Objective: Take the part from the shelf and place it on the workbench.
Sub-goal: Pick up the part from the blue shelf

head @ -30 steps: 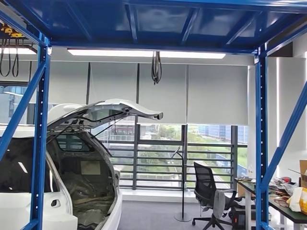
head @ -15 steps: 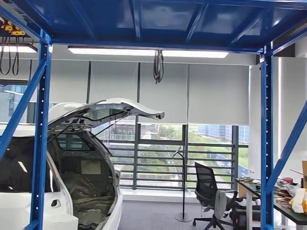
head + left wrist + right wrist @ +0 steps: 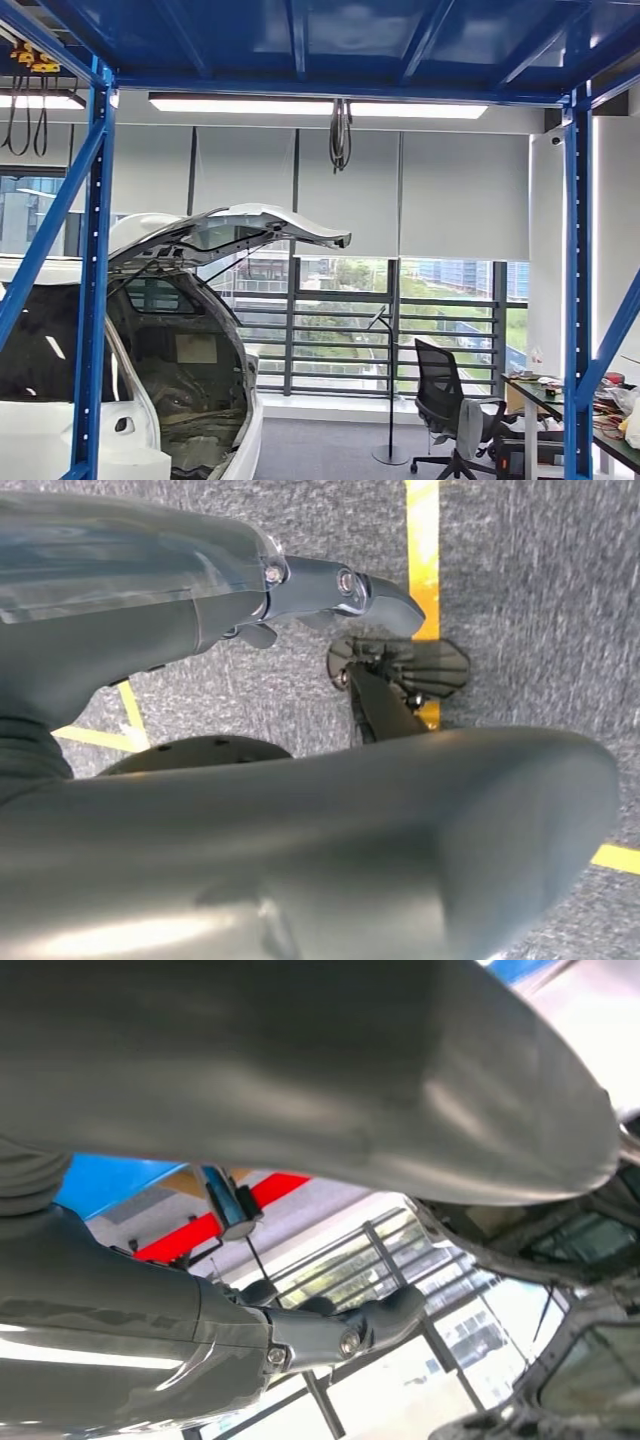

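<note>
Camera has panned left; approaching shelf [image 3: 94, 260]. Both hands [image 3: 340, 585] [image 3: 355, 1335] spread, holding nothing. Next: locate part.

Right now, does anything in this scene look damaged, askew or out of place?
Nothing looks damaged or spilled. The white car stands with its tailgate raised, showing a stripped bare boot. The desk at right is cluttered. No part appears in either hand.
</note>
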Motion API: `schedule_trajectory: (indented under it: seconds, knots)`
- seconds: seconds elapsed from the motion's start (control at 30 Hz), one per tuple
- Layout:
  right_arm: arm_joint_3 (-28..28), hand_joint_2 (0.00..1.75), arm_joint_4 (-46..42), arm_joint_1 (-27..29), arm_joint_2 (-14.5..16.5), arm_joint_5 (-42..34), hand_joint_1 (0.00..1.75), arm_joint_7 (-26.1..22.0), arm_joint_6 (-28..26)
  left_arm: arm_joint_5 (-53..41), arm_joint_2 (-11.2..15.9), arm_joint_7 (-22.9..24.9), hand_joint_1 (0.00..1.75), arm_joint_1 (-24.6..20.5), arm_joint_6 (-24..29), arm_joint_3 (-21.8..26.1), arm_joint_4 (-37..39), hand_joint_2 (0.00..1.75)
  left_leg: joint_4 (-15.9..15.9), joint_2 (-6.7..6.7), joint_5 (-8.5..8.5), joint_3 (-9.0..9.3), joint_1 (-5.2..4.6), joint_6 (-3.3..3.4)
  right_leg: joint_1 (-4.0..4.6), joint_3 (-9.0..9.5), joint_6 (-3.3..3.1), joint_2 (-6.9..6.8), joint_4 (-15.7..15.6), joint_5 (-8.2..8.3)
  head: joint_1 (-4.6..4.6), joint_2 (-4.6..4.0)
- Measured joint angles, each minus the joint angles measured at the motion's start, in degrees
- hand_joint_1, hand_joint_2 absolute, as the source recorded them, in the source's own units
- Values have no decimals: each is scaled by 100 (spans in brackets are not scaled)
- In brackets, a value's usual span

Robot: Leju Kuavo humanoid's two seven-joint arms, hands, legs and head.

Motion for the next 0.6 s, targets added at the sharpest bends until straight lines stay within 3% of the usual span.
schedule_trajectory:
  seconds: [0.07,0.13,0.2,0.27,0.3,0.33,0.4,0.43,0.53,0.6]
  knots:
    - [-105,0,-76,64,4,-23,0,-22,37,-8,2,1,0,3,-9,-1,0,0,-2,19,-38,16,5,-52,-21,43,-34,29,-73,10,1,-1]
    - [-185,0,-127,99,10,-31,0,-43,69,-15,7,0,0,-3,-14,-2,0,0,266,24,-210,-89,4,-97,-58,110,-74,39,-150,21,2,-3]
    - [-229,0,-146,140,25,-33,0,-53,95,-24,9,1,0,0,-14,-2,0,0,925,24,-498,-423,22,-138,-68,155,-100,49,-164,-1,2,-4]
    - [-254,0,-148,211,42,-33,0,-57,107,-31,14,1,0,8,-13,-2,0,0,1413,24,-593,-729,49,-184,-76,192,-99,79,-162,-34,2,-4]
    - [-267,0,-150,241,48,-32,0,-58,109,-34,16,1,0,10,-13,-2,0,0,1385,24,-491,-757,65,-206,-84,213,-85,101,-160,-52,3,-4]
    - [-280,0,-154,260,54,-32,0,-59,111,-39,20,1,0,10,-13,-2,0,0,1149,24,-299,-681,84,-226,-96,237,-65,126,-155,-73,3,-4]
    - [-305,0,-171,269,64,-31,0,-61,113,-46,22,-1,0,10,-13,-2,0,0,444,-15,89,-389,120,-261,-108,267,-4,178,-120,-129,3,-4]
    - [-315,0,-180,270,71,-29,0,-63,113,-48,22,-1,0,7,-13,-3,0,0,189,-37,186,-276,127,-248,-108,266,30,207,-101,-151,0,-4]
    - [-346,0,-198,287,80,-25,0,-67,117,-59,29,-3,0,0,-11,-4,0,0,22,-49,178,-194,95,-135,-127,256,118,270,-93,-173,-4,-4]
    - [-390,0,-208,298,79,-26,0,-68,119,-75,43,-9,0,-2,-9,-4,0,0,1,-18,174,-166,88,-54,-153,233,174,235,-2,-249,-2,-4]
